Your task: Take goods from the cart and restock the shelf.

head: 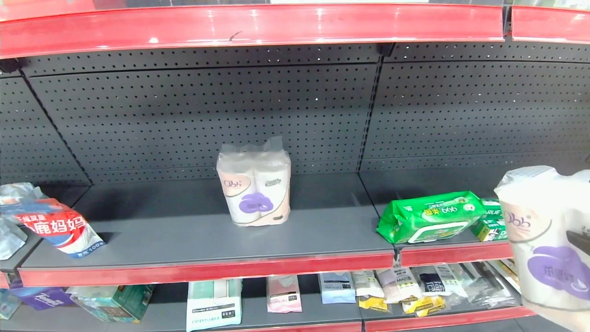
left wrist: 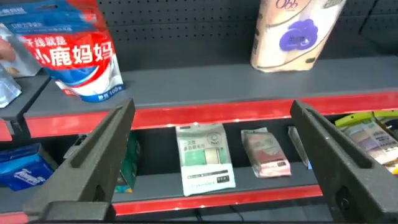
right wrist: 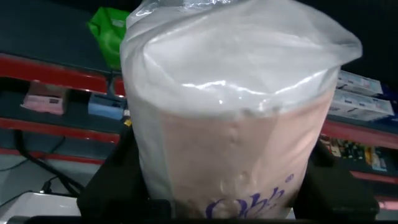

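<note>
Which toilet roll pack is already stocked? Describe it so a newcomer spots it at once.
Find the grey middle shelf with the red front strip. Near its centre stands the stocked pack, white rolls in clear wrap with a purple cloud. It stands alone between a red-and-blue bag and a green wipes pack; the twin pack at far right is held off the shelf.

The left gripper (left wrist: 212,109) hangs before the shelf (left wrist: 205,87), fingers (left wrist: 99,155) spread wide with nothing between them. On the shelf a red, white and blue bag (left wrist: 78,56) lies at the left and a roll pack (left wrist: 292,37) stands further right. The lower shelf (left wrist: 249,183) holds a blue box (left wrist: 22,171), a green-white pack (left wrist: 204,158) and a pink pack (left wrist: 266,152).
</note>
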Robot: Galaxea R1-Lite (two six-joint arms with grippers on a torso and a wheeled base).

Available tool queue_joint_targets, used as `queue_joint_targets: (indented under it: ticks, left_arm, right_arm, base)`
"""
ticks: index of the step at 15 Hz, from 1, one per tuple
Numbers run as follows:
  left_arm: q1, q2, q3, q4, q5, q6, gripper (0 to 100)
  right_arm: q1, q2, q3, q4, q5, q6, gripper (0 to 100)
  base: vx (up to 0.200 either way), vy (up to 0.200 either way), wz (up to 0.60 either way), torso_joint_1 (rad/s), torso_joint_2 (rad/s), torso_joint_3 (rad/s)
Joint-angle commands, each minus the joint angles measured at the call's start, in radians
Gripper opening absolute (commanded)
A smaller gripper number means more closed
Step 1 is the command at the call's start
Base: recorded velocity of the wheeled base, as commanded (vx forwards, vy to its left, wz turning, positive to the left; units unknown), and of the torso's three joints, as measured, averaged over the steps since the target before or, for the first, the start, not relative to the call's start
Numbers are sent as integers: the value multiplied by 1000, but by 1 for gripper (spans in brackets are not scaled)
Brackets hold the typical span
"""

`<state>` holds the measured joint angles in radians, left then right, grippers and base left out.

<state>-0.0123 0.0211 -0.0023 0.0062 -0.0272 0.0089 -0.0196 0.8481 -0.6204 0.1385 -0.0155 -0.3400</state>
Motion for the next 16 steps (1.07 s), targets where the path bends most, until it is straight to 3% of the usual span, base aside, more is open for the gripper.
queue_joint_targets:
  ticks: [1,4,5,6,7,8,10,11,12,13,14,15,16]
  left_arm:
    - [-20,46,-1,0,-8,6,100]
    - [-23,77,-21,1,6,6,100]
    - [-26,232,-182,5,36,-38,100]
    - [-24,419,-315,3,67,-172,100]
    - [-21,559,-396,-8,86,-224,100]
    - [-11,660,-441,-23,95,-202,100]
    - [15,797,-473,-60,95,-116,100]
    - [11,853,-462,-58,56,-17,100]
    - [9,889,-456,-63,-34,32,100]
    - [25,965,-461,-83,-180,86,100]
    - [58,1056,-461,-143,-261,134,100]
    - [89,1171,-469,-252,-347,160,100]
    - [104,1246,-485,-322,-427,163,100]
  right_arm:
    - [3,-129,56,-2,52,22,0]
    - [-8,-155,56,-10,26,16,0]
    - [-11,-153,47,-11,6,24,0]
    - [-3,-158,59,-13,16,50,0]
    - [7,-172,74,-11,40,96,0]
    - [9,-193,94,-13,51,122,0]
    - [6,-207,105,-13,42,127,0]
    - [3,-207,94,-10,20,121,0]
    - [3,-199,91,-11,8,121,0]
    - [4,-187,91,-11,6,121,0]
    - [4,-179,94,-11,8,121,0]
    - [6,-175,97,-11,11,121,0]
    - [6,-169,99,-10,9,121,0]
  base:
    - [0,0,0,0,0,0]
    - [0,0,0,0,0,0]
    - [0,0,0,0,0,0]
    - [0,0,0,0,0,0]
    - [0,0,0,0,0,0]
    - [0,0,0,0,0,0]
    - [0,0,0,0,0,0]
    - [0,0,0,0,0,0]
    - [0,0,0,0,0,0]
    - [0,0,0,0,0,0]
    - [0,0,0,0,0,0]
    - [0,0,0,0,0,0]
    - [0,0,0,0,0,0]
